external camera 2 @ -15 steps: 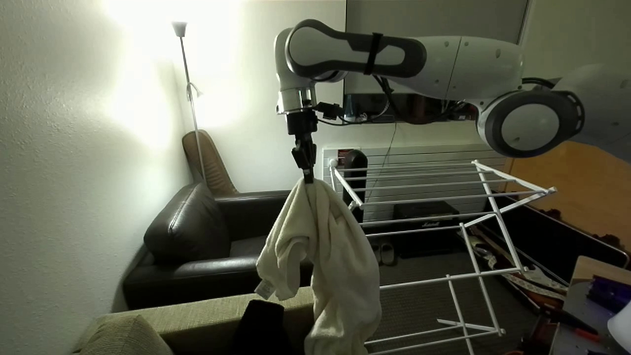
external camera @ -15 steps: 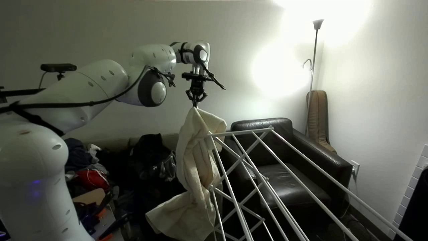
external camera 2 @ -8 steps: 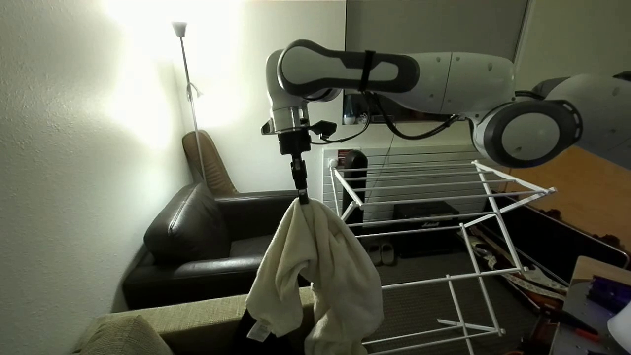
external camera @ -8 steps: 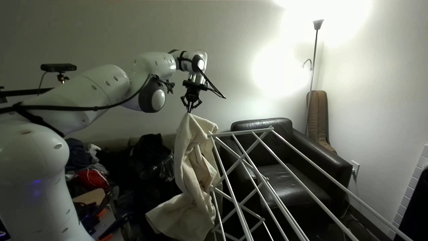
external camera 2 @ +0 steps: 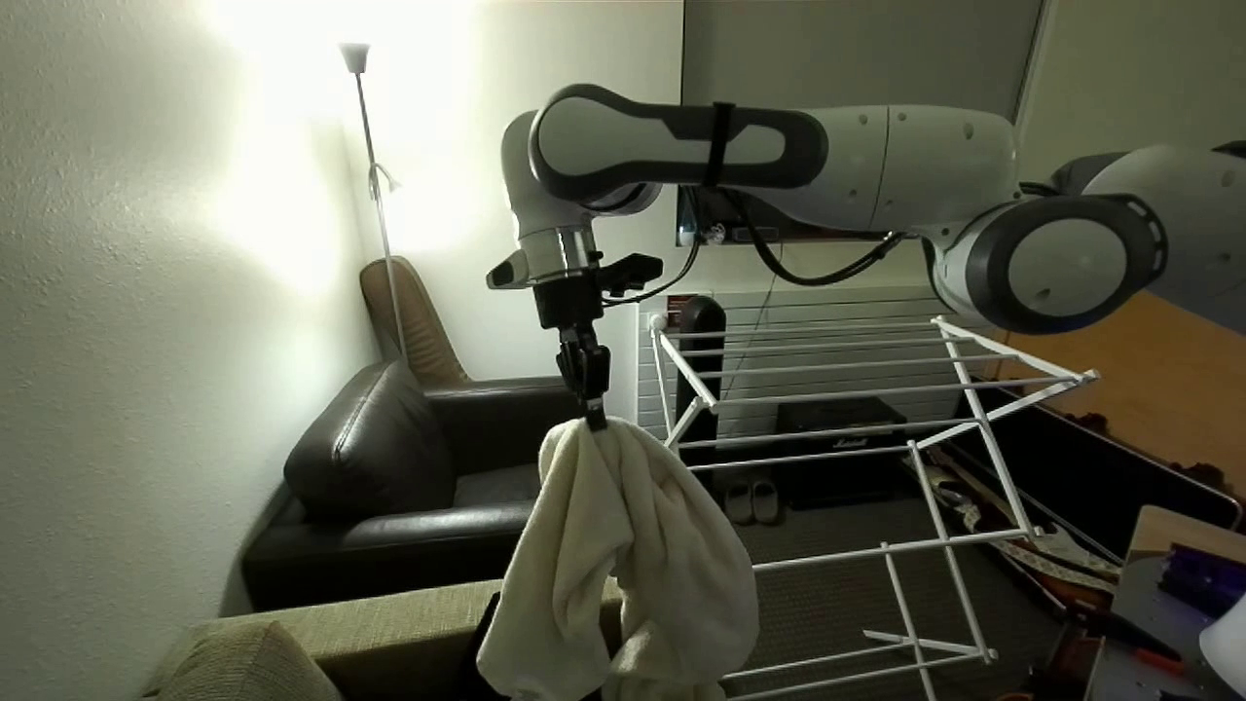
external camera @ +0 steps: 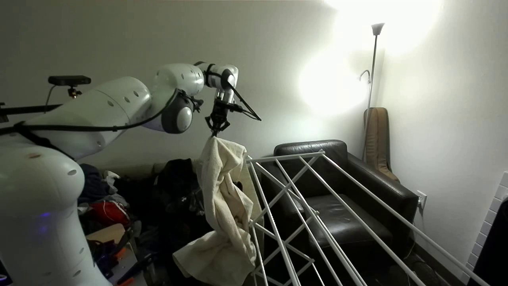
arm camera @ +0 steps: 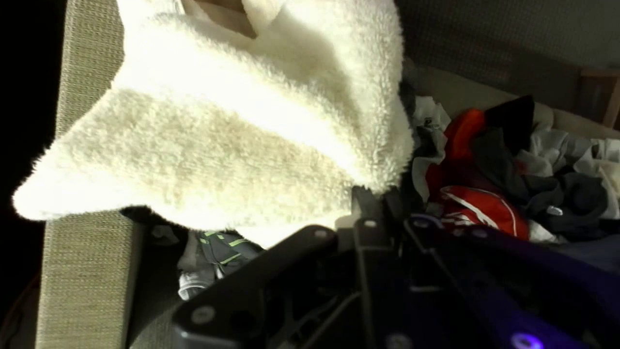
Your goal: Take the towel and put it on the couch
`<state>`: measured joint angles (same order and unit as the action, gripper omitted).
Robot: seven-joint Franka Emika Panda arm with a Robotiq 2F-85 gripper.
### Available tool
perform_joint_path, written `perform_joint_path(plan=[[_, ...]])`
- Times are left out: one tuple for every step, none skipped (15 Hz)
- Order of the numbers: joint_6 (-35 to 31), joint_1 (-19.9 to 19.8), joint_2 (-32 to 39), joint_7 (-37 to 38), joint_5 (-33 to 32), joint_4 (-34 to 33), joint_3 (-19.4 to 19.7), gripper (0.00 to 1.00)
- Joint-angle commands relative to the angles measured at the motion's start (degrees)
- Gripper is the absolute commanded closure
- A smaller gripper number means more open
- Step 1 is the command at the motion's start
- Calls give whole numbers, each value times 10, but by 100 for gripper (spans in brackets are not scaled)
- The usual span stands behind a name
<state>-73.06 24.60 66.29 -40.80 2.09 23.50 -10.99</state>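
"Beside a white drying rack (external camera: 285, 157), a robot arm (external camera 2: 925, 166) holds a cream towel (external camera 2: 681, 555) aloft; the cloth falls in soft folds at six o'clock from the black gripper (external camera 2: 596, 423); the rack stands at three to four o'clock from it in both exterior views."

"And the gripper; how wide does it stand?"

"Drawn nearly together; its fingertips (arm camera: 364, 203) clamp a gathered bit at the top of the towel, and the cloth hangs from that pinch."

"Where is the towel against the woven couch (external camera 2: 409, 611)?"

"Near it; in an exterior view the couch lies at about seven o'clock from the gripper, partly hidden behind the towel; the lower end of the cloth runs out of view, so whether it touches the couch cannot be made out; contact with the rack is equally hard to judge."

"What else shares the scene?"

"A dark leather armchair (external camera 2: 370, 448), between eight and nine o'clock from the gripper in an exterior view; a floor lamp (external camera 2: 375, 182) beyond it at about half past ten; in the wrist view, a colourful pile of clothes (arm camera: 508, 179) at three o'clock from the fingertips, while the towel fills the stretch from nine to twelve."
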Motion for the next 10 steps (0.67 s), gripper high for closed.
perform_joint_path(plan=[[56, 7, 14, -69, -1, -38, -11, 96], [35, 2, -26, -85, 0, 37, -14, 96], [43, 4, -25, -100, -1, 36, -15, 96], [46, 6, -23, -114, -2, 37, -17, 96], [84, 17, 17, -126, -4, -37, -14, 96], [59, 14, -21, -143, -10, 36, -14, 96], [63, 18, -20, -157, -14, 35, -11, 96], [97, 33, 21, -173, -22, -38, -4, 96], [103, 38, 22, -188, -29, -39, 1, 96], [78, 37, -17, -202, -40, 35, 4, 96]])
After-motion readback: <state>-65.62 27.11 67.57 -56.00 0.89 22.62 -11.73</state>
